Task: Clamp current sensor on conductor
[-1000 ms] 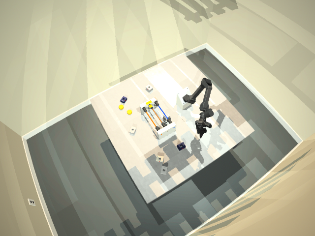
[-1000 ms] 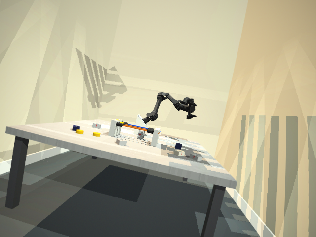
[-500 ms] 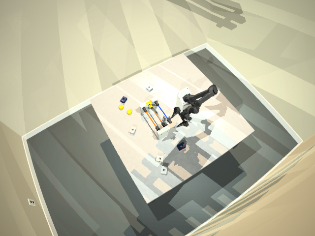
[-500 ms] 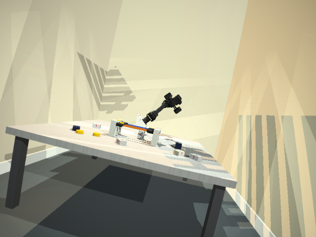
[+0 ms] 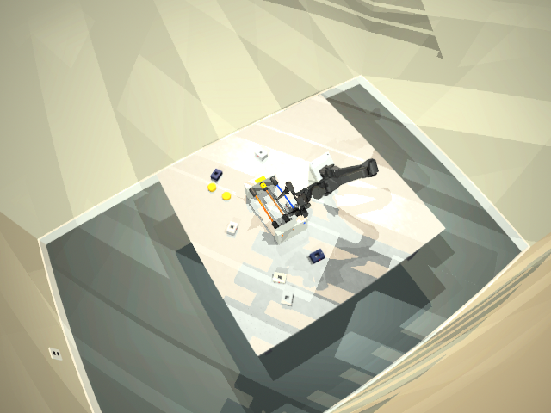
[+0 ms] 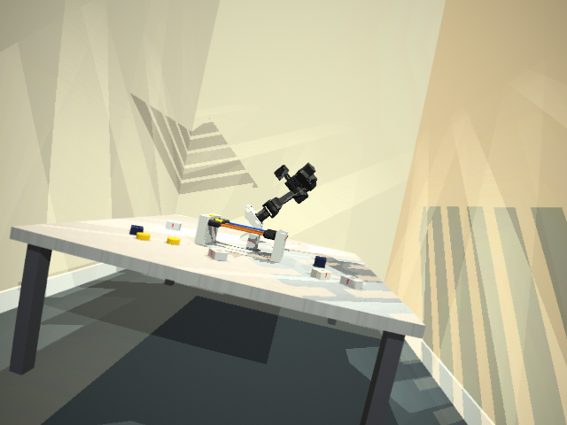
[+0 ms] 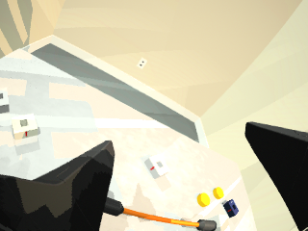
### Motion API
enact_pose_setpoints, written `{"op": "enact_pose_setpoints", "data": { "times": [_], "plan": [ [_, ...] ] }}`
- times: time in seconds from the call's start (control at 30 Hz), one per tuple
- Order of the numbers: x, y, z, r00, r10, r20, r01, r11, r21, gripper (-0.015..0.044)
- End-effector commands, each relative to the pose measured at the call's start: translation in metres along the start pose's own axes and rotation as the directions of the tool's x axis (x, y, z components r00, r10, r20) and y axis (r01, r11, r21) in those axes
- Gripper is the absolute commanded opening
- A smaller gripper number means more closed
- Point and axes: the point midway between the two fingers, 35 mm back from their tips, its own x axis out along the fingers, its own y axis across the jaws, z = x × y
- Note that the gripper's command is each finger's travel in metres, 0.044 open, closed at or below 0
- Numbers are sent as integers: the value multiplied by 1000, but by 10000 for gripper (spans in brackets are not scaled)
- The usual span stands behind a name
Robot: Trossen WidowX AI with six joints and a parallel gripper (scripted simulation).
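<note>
A rack (image 5: 284,235) (image 6: 278,247) with white end walls carries two orange conductors (image 5: 263,207) and a blue conductor (image 5: 281,193). Yellow markers (image 5: 260,179) are at its far end; lettering is unreadable. A pale grey block (image 6: 252,242) with a red mark shows below the conductors; it may be the open sensor, but whether it is open cannot be told. In the overhead view the arm partly covers that area. My gripper (image 5: 282,206) (image 6: 290,185) (image 7: 183,139) is open and empty, high above the rack. An orange conductor also shows low in the wrist view (image 7: 154,218).
White blocks (image 5: 261,154) (image 5: 232,229) (image 5: 279,278) (image 5: 287,298) and navy blocks (image 5: 216,174) (image 5: 317,255) lie around the rack. Two yellow discs (image 5: 212,188) (image 5: 225,195) lie left of it. The table (image 5: 249,330) ends beyond the lower white blocks.
</note>
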Motion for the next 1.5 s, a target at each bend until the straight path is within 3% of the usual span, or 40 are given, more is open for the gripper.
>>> {"op": "enact_pose_setpoints", "data": {
  "times": [0.0,0.3,0.43,0.6,1.23,1.37,1.47],
  "plan": [
    [26,-35,-44,979,-10,-205,23,998,60,440],
    [44,-119,-165,794,121,-595,124,928,353,440],
    [34,-146,-218,702,250,-667,194,834,517,440],
    [16,-165,-269,630,410,-660,277,674,684,440],
    [15,-166,-271,628,417,-658,280,667,690,440],
    [10,-126,-254,615,444,-652,224,694,684,335],
    [-3,-77,-240,596,479,-645,154,720,676,329]
  ]
}}
